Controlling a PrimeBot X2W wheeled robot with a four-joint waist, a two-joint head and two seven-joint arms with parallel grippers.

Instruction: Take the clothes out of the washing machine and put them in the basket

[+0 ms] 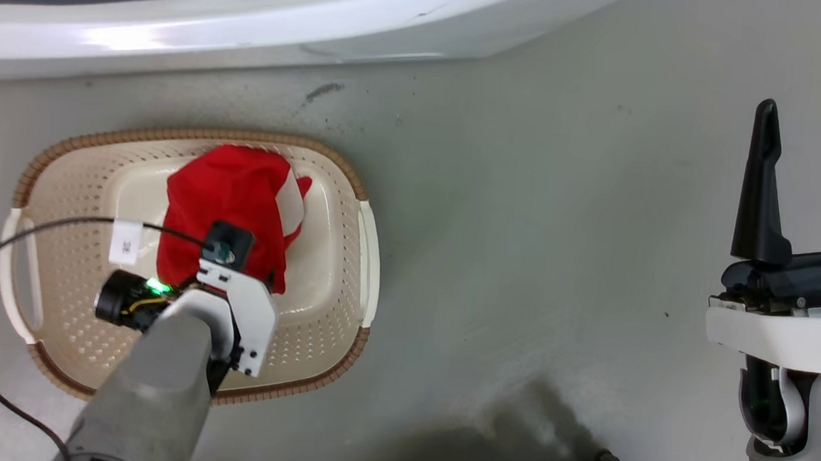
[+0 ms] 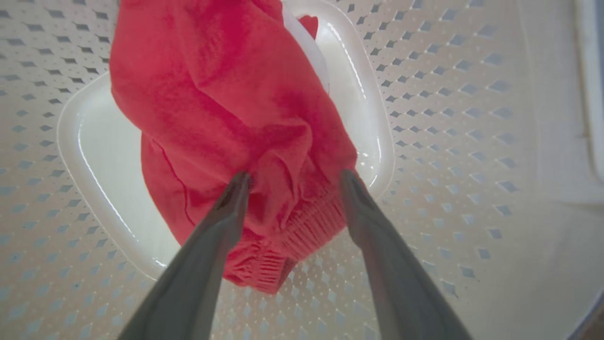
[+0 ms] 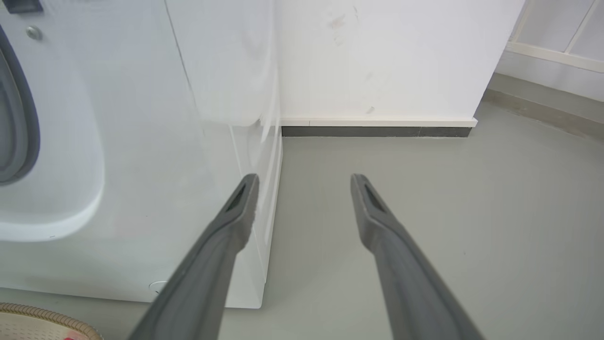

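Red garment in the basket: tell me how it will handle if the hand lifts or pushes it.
Probably floppy: the red garment lies bunched in folds, so it should sag and drape from the left hand. Likely light, being thin knit with a ribbed cuff. Pushed, it would probably crumple rather than slide across the basket.

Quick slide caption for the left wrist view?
Open left claw straddles the red garment in the cream basket.

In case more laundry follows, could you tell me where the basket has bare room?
The basket is bare right of the red garment, toward the handle, and left of it by the label. Garment and left gripper crowd the middle.
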